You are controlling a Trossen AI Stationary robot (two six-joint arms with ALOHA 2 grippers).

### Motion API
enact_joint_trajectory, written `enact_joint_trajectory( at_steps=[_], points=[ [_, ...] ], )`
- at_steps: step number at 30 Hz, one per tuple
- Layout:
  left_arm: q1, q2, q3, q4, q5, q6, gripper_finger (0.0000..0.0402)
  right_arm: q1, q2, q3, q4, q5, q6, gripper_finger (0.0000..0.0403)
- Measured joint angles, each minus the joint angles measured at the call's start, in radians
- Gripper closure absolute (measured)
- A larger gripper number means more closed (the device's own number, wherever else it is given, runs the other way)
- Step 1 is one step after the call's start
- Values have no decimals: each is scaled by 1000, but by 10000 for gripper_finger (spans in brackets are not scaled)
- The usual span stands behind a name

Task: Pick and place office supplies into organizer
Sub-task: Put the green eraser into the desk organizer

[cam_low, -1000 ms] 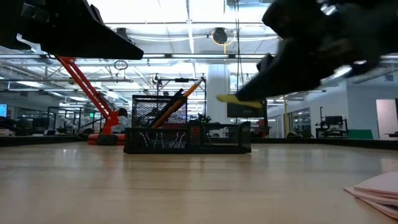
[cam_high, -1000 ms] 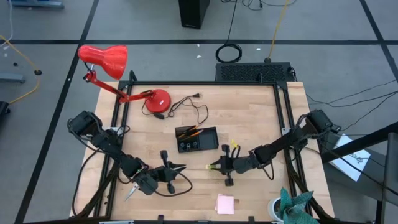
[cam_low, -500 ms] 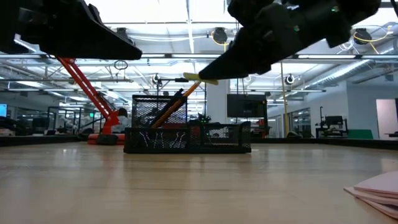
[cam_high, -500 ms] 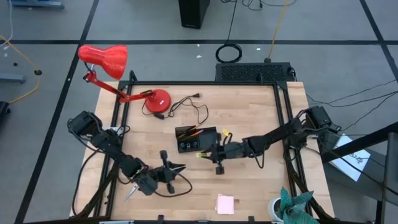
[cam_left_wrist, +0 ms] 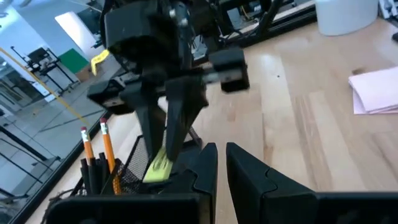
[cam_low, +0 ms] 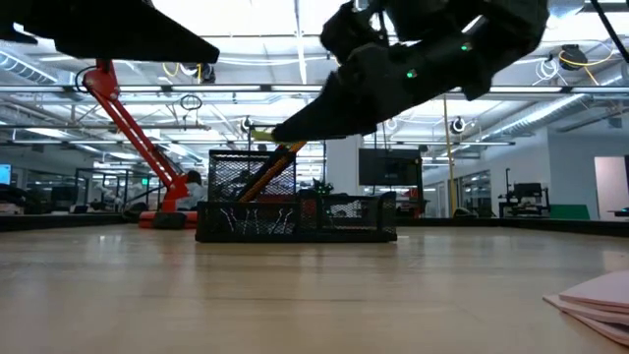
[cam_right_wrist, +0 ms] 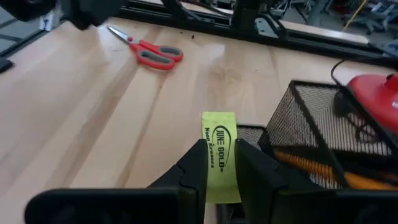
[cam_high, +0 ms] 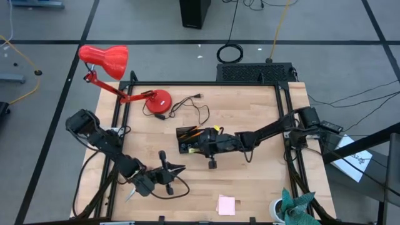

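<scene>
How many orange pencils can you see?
2. Both orange pencils stand side by side in the black mesh organizer, erasers up, in the left wrist view. More could be hidden behind the mesh or the right gripper, whose jaws hold a yellow eraser over the organizer.

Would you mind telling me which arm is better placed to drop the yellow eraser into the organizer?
The right: its gripper already holds the eraser over the organizer. The left gripper waits nearer the table's front.
</scene>
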Motion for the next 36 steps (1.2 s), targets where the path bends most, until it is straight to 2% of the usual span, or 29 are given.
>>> enact_joint_trajectory(
  at_steps=[8,18,30,36],
  points=[
    [-1,-18,0,4,8,9,360,-47,78,91,-45,3,-50,344],
    [-6,-18,0,5,10,19,360,-101,150,97,-31,-32,-7,344],
    [-5,-18,0,4,10,17,360,-100,152,97,-47,-36,-15,342],
    [-5,-18,0,5,10,15,360,-99,153,96,-42,-42,17,315]
  ],
)
